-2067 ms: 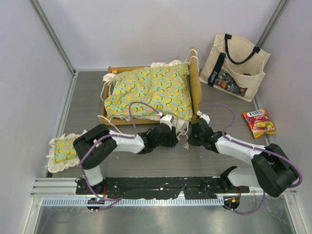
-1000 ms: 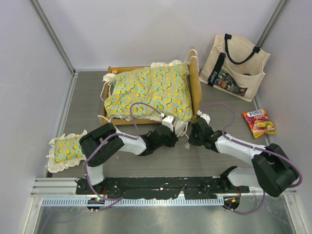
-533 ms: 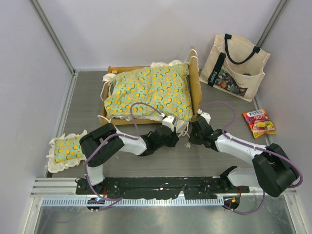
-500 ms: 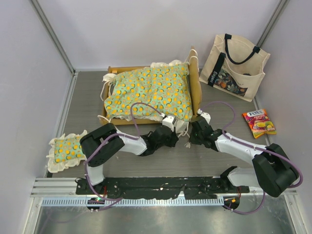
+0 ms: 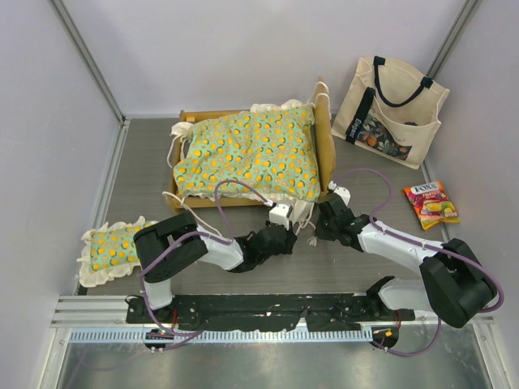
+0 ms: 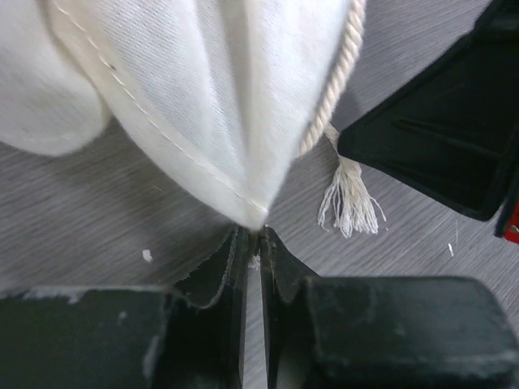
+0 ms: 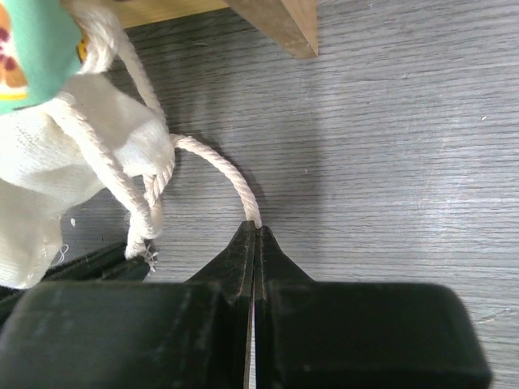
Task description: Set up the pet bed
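Note:
The pet bed's light-wood frame [image 5: 327,154] stands at the middle back, with the green orange-print mattress cushion [image 5: 251,154] lying on it. The cushion's cream ruffle [image 6: 203,97] hangs over the frame's near right corner. My left gripper [image 5: 285,230] is shut on the tip of that ruffle [image 6: 253,217]. My right gripper [image 5: 318,229] is shut on a cream rope tie [image 7: 231,182] of the cushion, close beside the left one. The frame's wooden leg [image 7: 280,23] shows at the top of the right wrist view.
A small matching ruffled pillow [image 5: 108,247] lies at the near left. A cream tote bag [image 5: 389,109] leans at the back right. A candy packet [image 5: 431,203] lies at the right. A frayed rope end [image 6: 350,207] lies beside the ruffle.
My left gripper has closed on the ruffle, and the left arm has shifted slightly. The right gripper has barely moved.

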Controlling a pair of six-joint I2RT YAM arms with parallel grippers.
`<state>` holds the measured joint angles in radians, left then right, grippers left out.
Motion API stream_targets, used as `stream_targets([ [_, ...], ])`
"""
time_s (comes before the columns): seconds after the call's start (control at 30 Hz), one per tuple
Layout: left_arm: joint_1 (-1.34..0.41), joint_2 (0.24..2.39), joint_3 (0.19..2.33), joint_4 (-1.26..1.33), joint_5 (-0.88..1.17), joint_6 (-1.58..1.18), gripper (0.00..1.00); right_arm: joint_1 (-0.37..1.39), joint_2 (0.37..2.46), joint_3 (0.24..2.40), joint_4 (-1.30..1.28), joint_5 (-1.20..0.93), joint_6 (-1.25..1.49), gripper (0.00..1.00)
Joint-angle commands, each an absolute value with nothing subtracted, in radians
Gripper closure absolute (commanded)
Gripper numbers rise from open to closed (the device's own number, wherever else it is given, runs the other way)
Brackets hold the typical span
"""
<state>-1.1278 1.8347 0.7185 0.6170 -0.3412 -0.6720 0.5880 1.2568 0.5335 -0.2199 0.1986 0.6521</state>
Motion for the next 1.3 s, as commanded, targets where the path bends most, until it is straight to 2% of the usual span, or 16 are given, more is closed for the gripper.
stream_targets([
  [0.0,-1.147,1.828,0.735,0.663,-0.433,-0.635,0.86,0.595,1.236,0.565,-0.215,0.210,0.647,0.99],
  [0.03,-1.147,1.838,0.751,0.667,-0.436,-0.627,0.87,0.595,1.233,0.565,-0.215,0.210,0.647,0.99],
  [0.13,-1.149,1.862,0.781,0.672,-0.436,-0.614,1.00,0.595,1.230,0.563,-0.219,0.206,0.649,0.99],
  [0.4,-1.149,1.720,0.684,0.545,-0.592,-0.629,1.00,0.519,1.170,0.586,-0.278,0.305,0.635,0.99],
  [0.57,-1.121,1.580,0.670,0.411,-0.517,-0.562,1.00,0.373,1.137,0.626,-0.293,0.285,0.589,0.99],
  [0.77,-1.115,1.546,0.724,0.270,-0.373,-0.508,1.00,0.230,1.124,0.695,-0.334,0.290,0.540,0.99],
  [0.83,-1.115,1.554,0.732,0.268,-0.344,-0.511,1.00,0.225,1.109,0.696,-0.318,0.167,0.520,0.99],
  [0.9,-1.115,1.574,0.736,0.282,-0.327,-0.523,1.00,0.225,1.085,0.669,-0.290,0.056,0.520,0.94],
  [0.93,-1.115,1.586,0.738,0.290,-0.324,-0.529,1.00,0.225,1.075,0.628,-0.250,0.001,0.505,0.86],
  [0.97,-1.115,1.600,0.744,0.288,-0.319,-0.529,1.00,0.230,1.063,0.606,-0.236,-0.120,0.497,0.82],
  [1.0,-1.115,1.612,0.764,0.279,-0.316,-0.531,1.00,0.236,1.040,0.586,-0.229,-0.138,0.494,0.78],
  [1.03,-1.115,1.640,0.775,0.270,-0.314,-0.534,1.00,0.239,1.032,0.554,-0.226,-0.164,0.476,0.70],
  [1.13,-1.115,1.678,0.801,0.259,-0.305,-0.541,1.00,0.281,1.034,0.522,-0.201,-0.186,0.482,0.61],
  [1.27,-1.111,1.710,0.825,0.244,-0.304,-0.557,1.00,0.324,1.089,0.496,-0.138,-0.141,0.486,0.56],
])
